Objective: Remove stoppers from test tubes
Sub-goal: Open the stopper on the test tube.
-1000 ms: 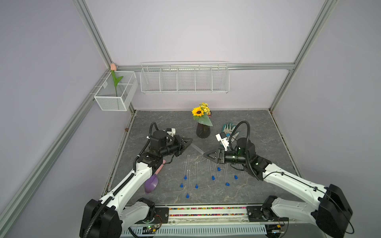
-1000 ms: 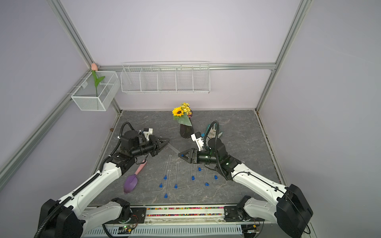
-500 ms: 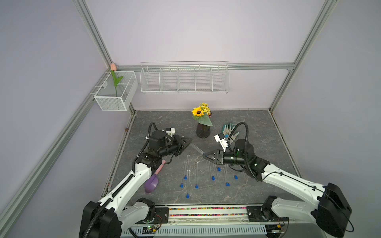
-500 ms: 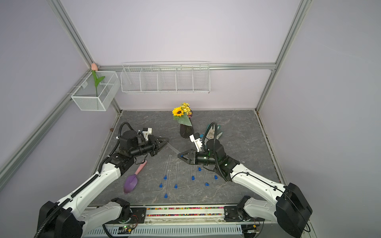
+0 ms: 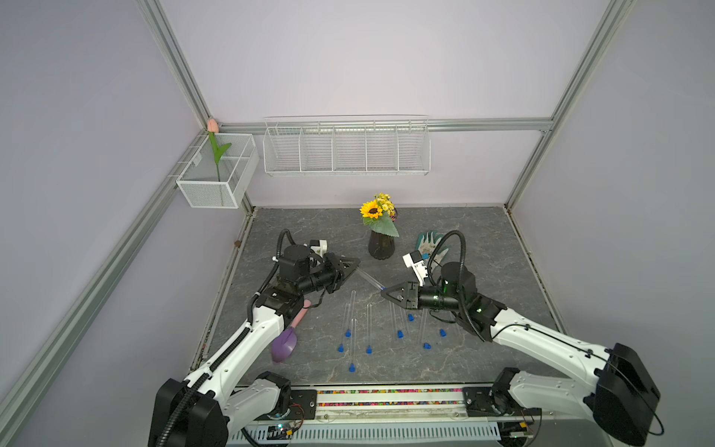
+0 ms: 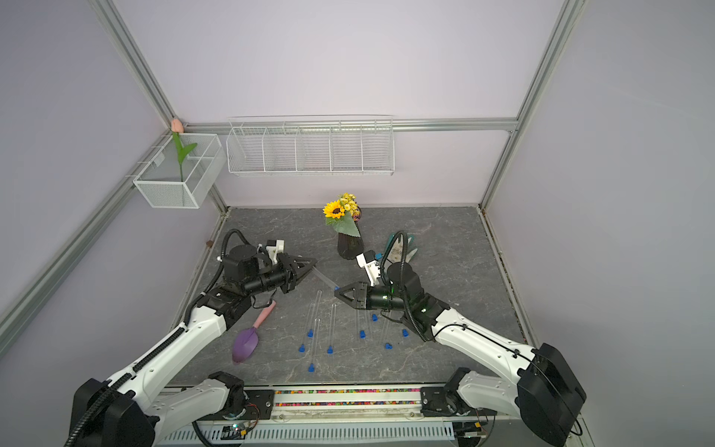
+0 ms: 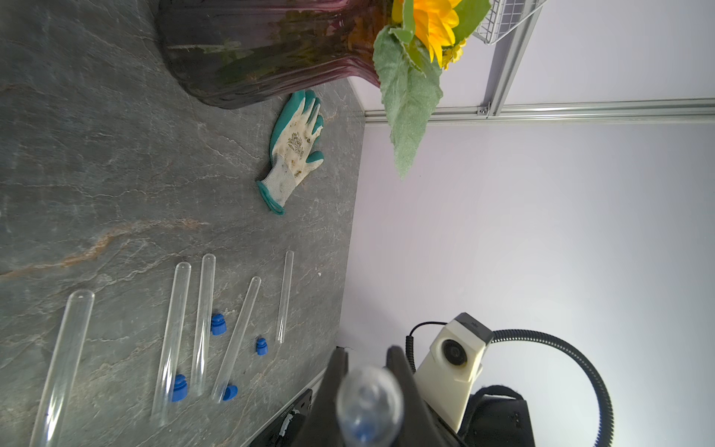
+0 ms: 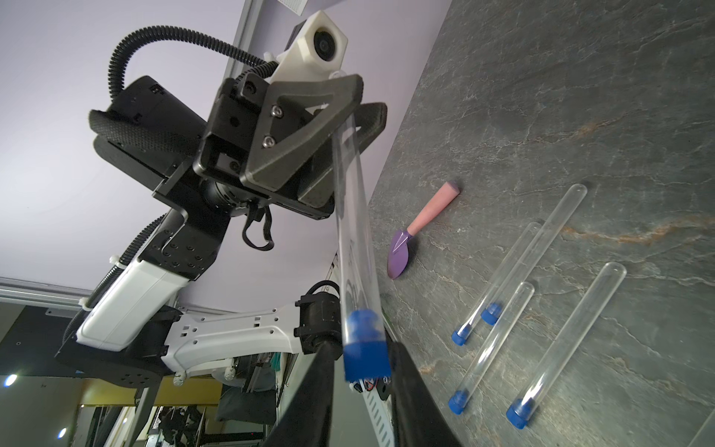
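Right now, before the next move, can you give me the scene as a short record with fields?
left hand: shut on the round end of one tube, held above the table
right hand: around that tube's blue stopper; whether it touches, I cannot tell
stoppered tubes: four, lying on the table
loose stoppers: four, beside open tubes
other things: scoop, vase, glove
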`<move>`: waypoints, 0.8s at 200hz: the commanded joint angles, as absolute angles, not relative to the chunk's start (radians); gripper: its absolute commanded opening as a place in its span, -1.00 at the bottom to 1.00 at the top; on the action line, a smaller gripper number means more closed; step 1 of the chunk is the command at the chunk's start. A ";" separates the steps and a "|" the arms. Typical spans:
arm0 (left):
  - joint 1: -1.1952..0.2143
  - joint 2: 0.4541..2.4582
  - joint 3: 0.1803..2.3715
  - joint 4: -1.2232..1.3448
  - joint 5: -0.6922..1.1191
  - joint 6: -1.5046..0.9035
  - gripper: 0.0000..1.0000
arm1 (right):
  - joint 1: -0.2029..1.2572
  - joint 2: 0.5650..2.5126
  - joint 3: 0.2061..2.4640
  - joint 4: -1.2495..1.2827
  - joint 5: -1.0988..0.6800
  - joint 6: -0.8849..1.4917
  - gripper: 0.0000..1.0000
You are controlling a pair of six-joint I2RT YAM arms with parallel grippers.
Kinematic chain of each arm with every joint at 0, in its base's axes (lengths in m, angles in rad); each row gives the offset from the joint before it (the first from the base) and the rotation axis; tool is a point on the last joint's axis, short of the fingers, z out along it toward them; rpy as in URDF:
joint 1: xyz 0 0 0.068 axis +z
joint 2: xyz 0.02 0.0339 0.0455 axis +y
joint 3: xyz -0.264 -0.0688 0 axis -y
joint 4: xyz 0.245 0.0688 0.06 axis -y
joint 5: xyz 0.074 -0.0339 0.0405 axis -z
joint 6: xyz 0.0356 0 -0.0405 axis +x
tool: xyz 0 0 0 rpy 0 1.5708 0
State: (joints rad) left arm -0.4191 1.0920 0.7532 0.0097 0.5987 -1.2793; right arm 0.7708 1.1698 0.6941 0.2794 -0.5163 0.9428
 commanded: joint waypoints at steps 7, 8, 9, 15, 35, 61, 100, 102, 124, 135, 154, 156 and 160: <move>-0.415 1.080 0.744 0.014 0.592 -1.289 -1.00 | 0.779 1.166 0.691 0.305 -0.508 0.945 -0.42; -0.415 1.080 0.744 0.014 0.592 -1.289 -1.00 | 0.779 1.166 0.692 0.305 -0.508 0.945 -0.42; -0.414 1.080 0.743 0.014 0.592 -1.289 -1.00 | 0.779 1.166 0.692 0.305 -0.508 0.945 -0.42; -0.415 1.081 0.744 0.015 0.591 -1.287 -1.00 | 0.779 1.167 0.693 0.305 -0.507 0.944 -0.41; -0.415 1.085 0.741 0.015 0.594 -1.286 -1.00 | 0.780 1.167 0.695 0.305 -0.506 0.946 -0.33; -0.415 1.094 0.737 0.019 0.600 -1.285 -1.00 | 0.779 1.166 0.698 0.307 -0.507 0.949 -0.32; -0.415 1.097 0.734 0.023 0.603 -1.282 -1.00 | 0.782 1.160 0.699 0.316 -0.513 0.957 -0.32; -0.414 1.098 0.734 0.023 0.602 -1.283 -1.00 | 0.782 1.160 0.700 0.316 -0.513 0.957 -0.33; -0.414 1.099 0.733 0.023 0.598 -1.282 -1.00 | 0.784 1.160 0.701 0.325 -0.518 0.965 -0.35; -0.414 1.101 0.732 0.022 0.598 -1.281 -1.00 | 0.783 1.160 0.700 0.327 -0.518 0.966 -0.36; -0.415 1.103 0.733 0.023 0.595 -1.280 -1.00 | 0.785 1.158 0.696 0.334 -0.518 0.971 -0.38; -0.415 1.104 0.733 0.023 0.595 -1.280 -1.00 | 0.784 1.157 0.695 0.334 -0.518 0.971 -0.38; -0.415 1.103 0.732 0.023 0.595 -1.279 -1.00 | 0.785 1.157 0.695 0.334 -0.517 0.971 -0.38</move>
State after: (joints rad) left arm -0.4191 1.0962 0.7456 0.0105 0.5999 -1.2793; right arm 0.7750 1.1698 0.6941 0.2855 -0.5129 0.9546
